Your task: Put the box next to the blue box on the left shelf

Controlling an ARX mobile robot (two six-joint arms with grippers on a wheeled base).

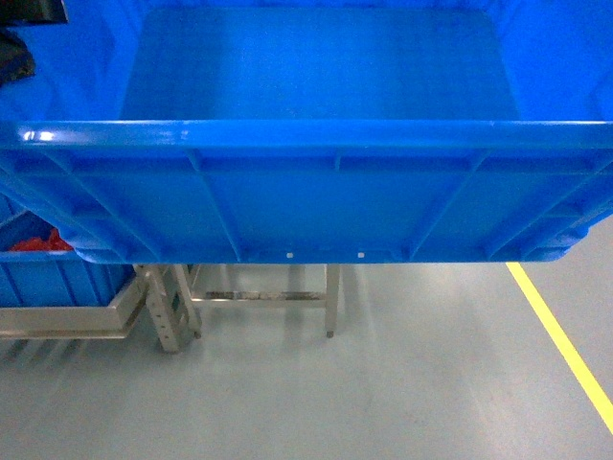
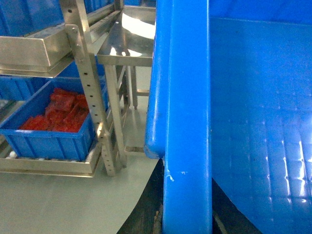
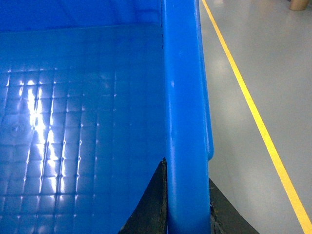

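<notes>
While the head view is filled across its upper half by the box (image 1: pixel 306 192), that item is catalogued as a large bright-blue crate with a thick rim, ribbed outer wall and bare interior, held above the grey floor (image 1: pixel 383 383). Left gripper (image 2: pixel 187 224): dark fingers at the bottom edge of the left wrist view, one on each side of the crate's left rim, clamped on it. Right gripper (image 3: pixel 187 214): dark fingers at the bottom centre of the right wrist view, straddling the right rim and clasping it likewise. Left shelf (image 2: pixel 34 48): brushed-steel rack at the upper left of the left wrist view, with perforated uprights; it stands apart from the carried crate. Lower tier of the same rack, at the left of that view: a smaller blue bin (image 2: pixel 53 131) holding red packets (image 2: pixel 61 112); its corner also shows at the left edge of the head view. Steel counter (image 2: pixel 126 48): just right of the rack, partly hidden behind the crate. Yellow floor line (image 3: pixel 253 112): running diagonally down the right side of the right wrist view.
</notes>
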